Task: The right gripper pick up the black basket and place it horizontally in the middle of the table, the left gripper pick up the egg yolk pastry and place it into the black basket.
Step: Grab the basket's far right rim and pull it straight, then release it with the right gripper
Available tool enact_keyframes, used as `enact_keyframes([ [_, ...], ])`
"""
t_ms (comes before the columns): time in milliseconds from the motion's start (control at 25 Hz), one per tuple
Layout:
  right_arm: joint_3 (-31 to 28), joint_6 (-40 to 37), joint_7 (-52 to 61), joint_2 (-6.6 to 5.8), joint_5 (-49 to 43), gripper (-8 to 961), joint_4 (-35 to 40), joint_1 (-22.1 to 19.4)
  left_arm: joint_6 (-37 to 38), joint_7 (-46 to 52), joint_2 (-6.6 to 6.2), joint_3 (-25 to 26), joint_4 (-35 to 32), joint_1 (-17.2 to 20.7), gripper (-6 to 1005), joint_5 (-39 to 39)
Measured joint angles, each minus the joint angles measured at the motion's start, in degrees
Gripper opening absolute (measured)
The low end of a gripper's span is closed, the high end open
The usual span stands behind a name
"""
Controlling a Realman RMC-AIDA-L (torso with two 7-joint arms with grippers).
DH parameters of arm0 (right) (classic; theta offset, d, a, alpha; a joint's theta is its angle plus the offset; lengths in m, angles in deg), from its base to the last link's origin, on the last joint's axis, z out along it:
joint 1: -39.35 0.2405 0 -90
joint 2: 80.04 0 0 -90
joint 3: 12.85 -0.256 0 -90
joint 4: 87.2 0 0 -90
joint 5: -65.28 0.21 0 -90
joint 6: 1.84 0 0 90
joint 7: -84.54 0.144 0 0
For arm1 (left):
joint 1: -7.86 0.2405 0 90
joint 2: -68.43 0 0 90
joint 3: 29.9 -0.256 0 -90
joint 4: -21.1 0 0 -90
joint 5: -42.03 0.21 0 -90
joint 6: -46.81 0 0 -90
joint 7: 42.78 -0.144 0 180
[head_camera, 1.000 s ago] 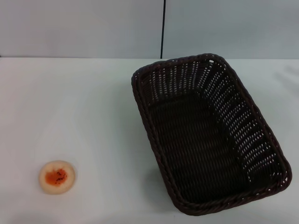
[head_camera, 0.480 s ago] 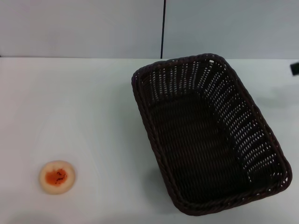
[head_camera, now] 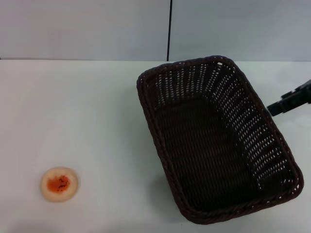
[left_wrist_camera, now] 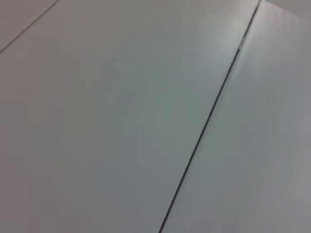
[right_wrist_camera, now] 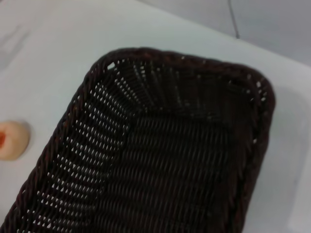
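Note:
The black basket (head_camera: 228, 92) stands empty on the white table (head_camera: 87, 111) at centre right, its long side running slantwise from far to near. The egg yolk pastry (head_camera: 59, 184) lies orange face up at the near left, well apart from the basket. My right gripper (head_camera: 275, 108) reaches in from the right edge, just outside the middle of the basket's right rim. The right wrist view looks down into the basket (right_wrist_camera: 184, 60), with the pastry (right_wrist_camera: 12, 140) at its edge. My left gripper is out of view.
A pale wall with a dark vertical seam (head_camera: 169, 29) runs behind the table's far edge. The left wrist view shows only a plain pale surface with a dark seam (left_wrist_camera: 204, 131). Bare tabletop lies between pastry and basket.
My right gripper has come into the head view from the right edge and moved toward the basket's right rim. The basket and pastry have not moved.

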Motion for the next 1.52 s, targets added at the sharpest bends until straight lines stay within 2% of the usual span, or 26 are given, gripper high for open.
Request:
enact_keyframes([
  [520, 7.47, 9.25, -0.33, 1.37, -0.09, 677, -9.42, 2.01, 0.21, -1.45, -0.08, -2.99, -0.08, -0.31, 536, -0.01],
  [880, 10.08, 11.75, -1.67, 2.28, -0.12, 647, -11.04, 2.34, 0.27, -1.45, -0.09, -2.97, 0.25, -0.48, 535, -0.01],
  [1080, 9.75, 11.47, -1.86, 2.29, -0.12, 414, -10.53, 2.13, 0.23, -1.45, -0.1, -2.98, 0.32, -0.6, 536, -0.01],
  [1400, 9.05, 11.05, -2.78, 2.06, 0.31, 248, -10.42, 1.61, 0.05, -1.44, -0.09, -3.22, 0.45, -0.6, 535, -0.01],
  [1520, 5.72, 10.31, -4.2, 1.96, 1.02, 223, -9.98, 1.19, 0.04, -1.44, -0.09, -3.23, 0.45, -0.6, 535, -0.01],
])
